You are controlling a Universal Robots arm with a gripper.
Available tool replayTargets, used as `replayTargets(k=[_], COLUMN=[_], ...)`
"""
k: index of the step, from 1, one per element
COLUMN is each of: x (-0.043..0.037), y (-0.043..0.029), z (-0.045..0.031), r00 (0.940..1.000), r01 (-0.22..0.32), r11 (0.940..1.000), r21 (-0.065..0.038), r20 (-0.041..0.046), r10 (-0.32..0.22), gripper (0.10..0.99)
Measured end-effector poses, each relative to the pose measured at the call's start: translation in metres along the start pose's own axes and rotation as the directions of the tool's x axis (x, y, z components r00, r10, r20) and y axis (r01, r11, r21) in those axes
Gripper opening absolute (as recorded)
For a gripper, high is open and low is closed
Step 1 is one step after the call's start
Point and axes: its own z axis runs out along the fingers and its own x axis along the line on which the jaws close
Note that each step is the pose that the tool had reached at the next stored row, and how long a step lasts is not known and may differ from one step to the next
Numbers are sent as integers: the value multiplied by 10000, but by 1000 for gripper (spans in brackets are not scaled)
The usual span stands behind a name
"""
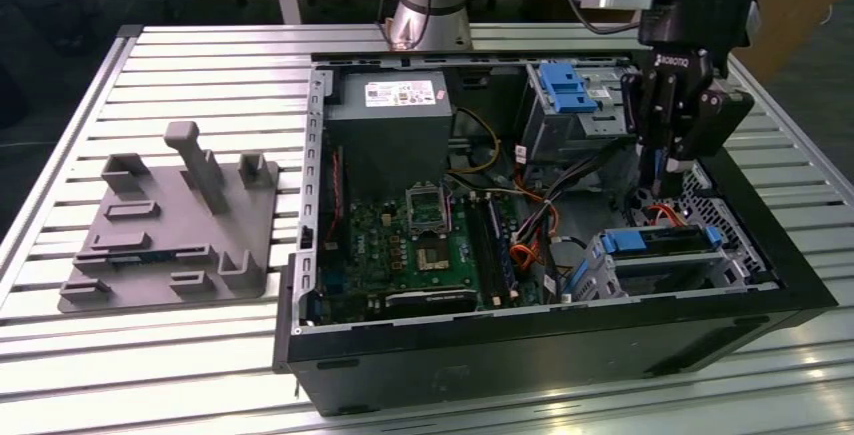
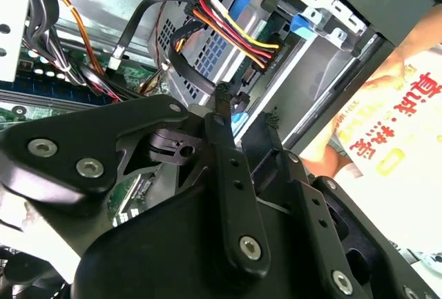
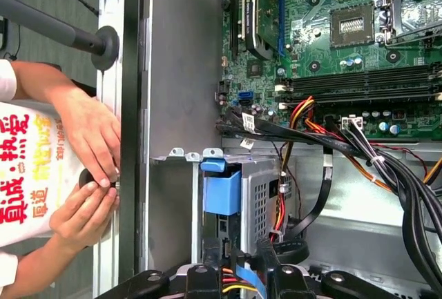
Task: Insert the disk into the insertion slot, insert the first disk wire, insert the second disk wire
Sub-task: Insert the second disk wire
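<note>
Print on two things — wording unclear
Red characters on a person's white shirt (image 3: 27,168); tiny print on the power supply's white label (image 1: 400,92).

light: bright overhead | glare: table (image 1: 160,355) slats | shadow: computer case (image 1: 534,353) interior | washed out: shirt (image 2: 404,140)

An open black computer case (image 1: 534,355) sits on the slatted metal desk (image 1: 200,65). Inside it are a green circuit board (image 1: 414,245), a grey power box (image 1: 390,120) and a grey cage with a blue latch (image 1: 567,95). On the exterior view's left, apart from the case, lies a grey plate with upright pegs (image 1: 154,255).
</note>
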Motion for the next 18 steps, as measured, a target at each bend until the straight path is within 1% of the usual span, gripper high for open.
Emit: replayTargets(k=[10,13,15,18], x=[6,13,17,25], y=[-1,-1,-2,-4], z=[16,22,26,31], r00=[10000,10000,10000,10000], r01=[0,-1,1,1], r11=[10000,10000,10000,10000], r21=[0,-1,0,-1], r20=[6,25,40,65], r10=[0,1,-1,-1], gripper=[349,333,208,196])
